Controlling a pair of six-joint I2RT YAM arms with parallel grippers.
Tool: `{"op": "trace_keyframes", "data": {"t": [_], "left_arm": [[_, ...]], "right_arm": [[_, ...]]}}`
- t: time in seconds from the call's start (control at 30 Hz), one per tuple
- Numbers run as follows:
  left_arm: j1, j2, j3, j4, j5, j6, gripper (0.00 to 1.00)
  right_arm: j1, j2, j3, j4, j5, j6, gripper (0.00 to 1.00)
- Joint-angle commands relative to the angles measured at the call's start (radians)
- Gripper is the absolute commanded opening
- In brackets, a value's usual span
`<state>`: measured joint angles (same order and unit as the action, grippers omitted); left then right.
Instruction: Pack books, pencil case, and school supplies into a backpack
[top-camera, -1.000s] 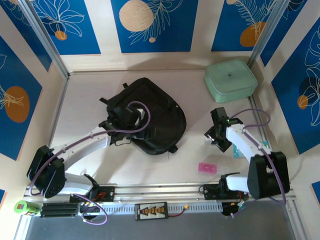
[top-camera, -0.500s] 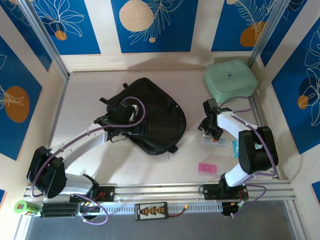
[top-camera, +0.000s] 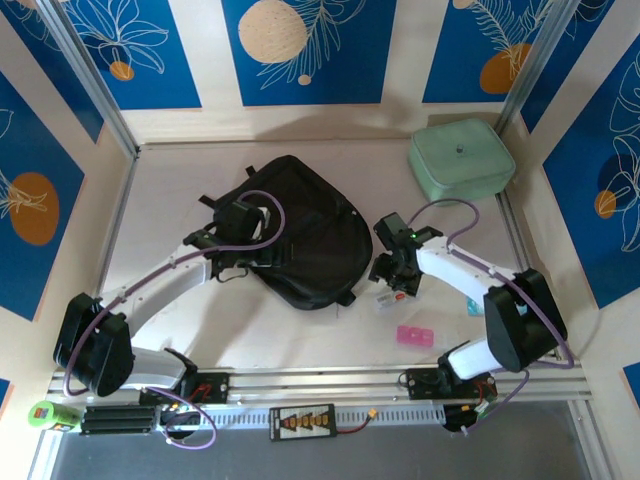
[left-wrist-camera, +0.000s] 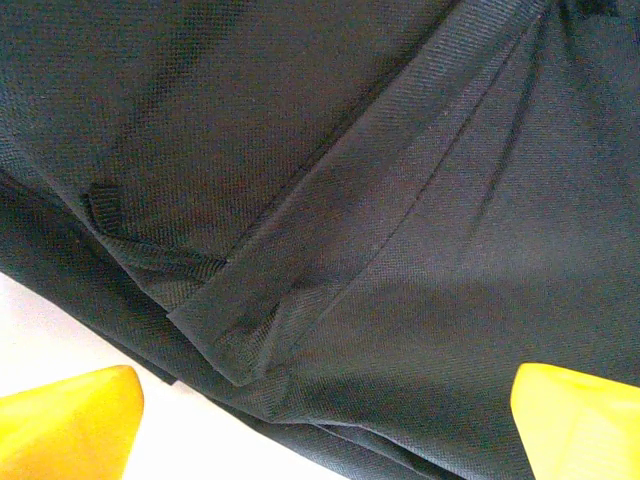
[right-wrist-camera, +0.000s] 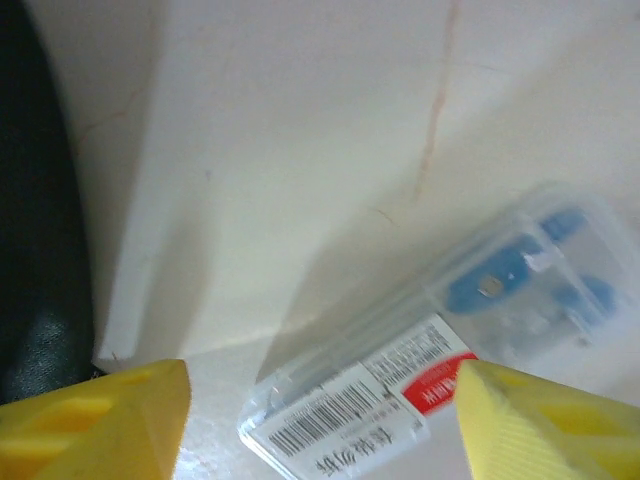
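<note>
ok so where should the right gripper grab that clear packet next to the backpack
Probably across its narrow width near the middle, coming straight down from above. The clear packet seems to lie flat on the table. It is long and thin and slants under the open right gripper, so the jaws would likely need turning to straddle its two long edges.

- Backpack (top-camera: 310, 240): large, black, soft fabric. I see it lying flat in the middle of my overhead view, with straps at its left edge.
- Packet (top-camera: 385, 300): clear and flat, with a barcode label, a red mark and blue pieces inside. It lies just right of the backpack.
- Pink block (top-camera: 416, 335): lies nearer me, apart from the packet.
- Teal piece (top-camera: 471, 305): small, further right.
</note>
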<state>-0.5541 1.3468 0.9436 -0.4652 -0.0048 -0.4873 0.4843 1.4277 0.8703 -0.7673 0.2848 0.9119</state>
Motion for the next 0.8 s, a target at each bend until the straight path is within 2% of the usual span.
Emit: {"op": "trace_keyframes", "data": {"t": [0.0, 0.17, 0.33, 0.47, 0.63, 0.77], "left_arm": [[0.016, -0.018, 0.023, -0.008, 0.015, 0.013, 0.94], [0.024, -0.024, 0.025, -0.016, 0.021, 0.019, 0.94], [0.033, -0.034, 0.021, -0.020, 0.025, 0.026, 0.94], [0.039, -0.031, 0.020, -0.019, 0.033, 0.024, 0.95], [0.043, -0.031, 0.014, -0.015, 0.043, 0.019, 0.95], [0.043, -0.032, 0.008, -0.015, 0.044, 0.017, 0.95]], "right_arm": [[0.024, -0.035, -0.003, -0.093, 0.061, 0.152, 0.76], [0.081, 0.008, -0.026, -0.089, 0.063, 0.319, 0.89], [0.137, 0.032, -0.048, -0.061, 0.053, 0.448, 0.90], [0.152, 0.062, -0.066, -0.019, 0.042, 0.482, 0.89], [0.149, 0.119, -0.051, -0.004, 0.042, 0.441, 0.82], [0.146, 0.128, -0.065, 0.012, 0.035, 0.424, 0.67]]}}
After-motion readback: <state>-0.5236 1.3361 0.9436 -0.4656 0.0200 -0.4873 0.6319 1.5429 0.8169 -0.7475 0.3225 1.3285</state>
